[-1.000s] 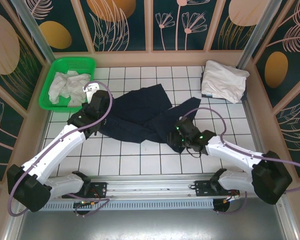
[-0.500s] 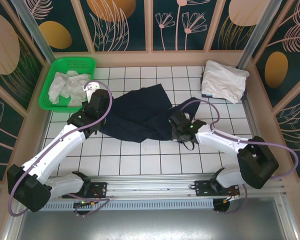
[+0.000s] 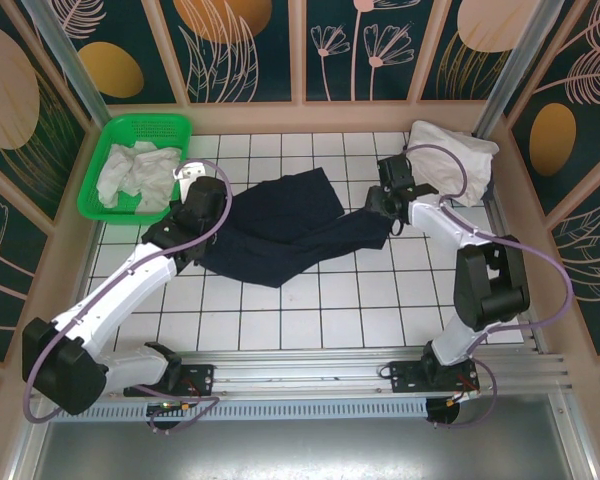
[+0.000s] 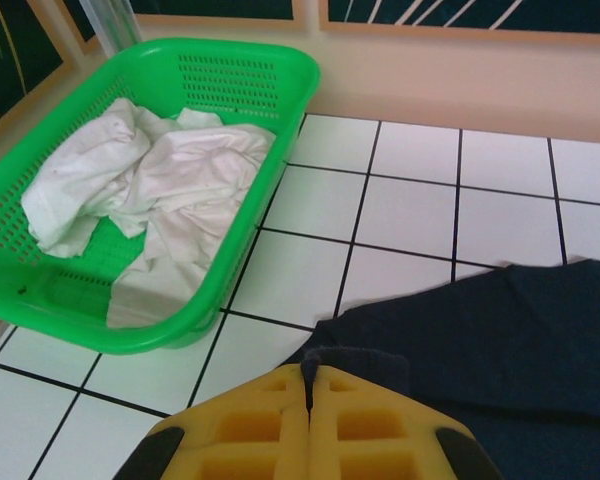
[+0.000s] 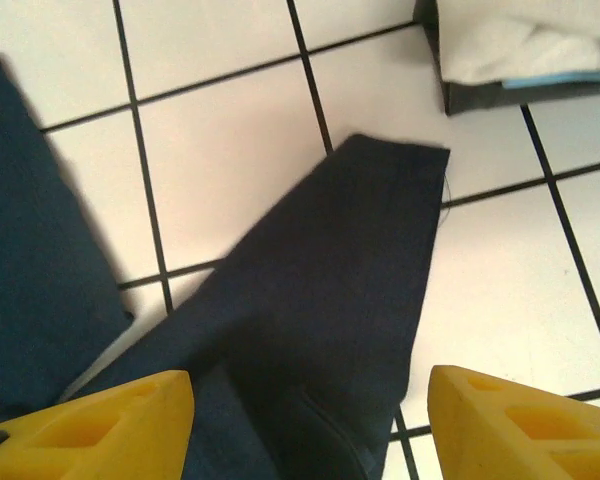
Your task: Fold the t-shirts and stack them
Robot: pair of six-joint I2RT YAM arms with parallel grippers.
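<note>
The dark navy cloth t-shirt [image 3: 280, 228] is lying rumpled across the middle of the white tiled counter [image 3: 310, 310]. Its left edge is reaching toward the green plastic mesh basket [image 3: 140, 121] in the upper left of the overhead frame, and one narrow sleeve is stretching right toward the folded pale cloth shirt [image 3: 448, 160] sitting in the upper right corner. The left end effector [image 4: 308, 400] is pressing its yellow fingers together on a raised fold at the navy shirt's left edge, and a strip of bare counter is separating that edge from the basket's near rim. Crumpled white cloth shirts [image 4: 170, 170] are lying heaped inside the basket. The right end effector [image 5: 310, 425] is standing over the sleeve with its fingers spread wide to either side, gripping nothing. The sleeve's squared end is stopping near the pale shirt but apart from it. Rows of open tiles are lying between the navy shirt and the arm bases at the bottom of the overhead frame. A low peach-coloured border is edging the counter, dark teal panels with plant patterns are rising behind it, and a metal rail is running along the bottom.
</note>
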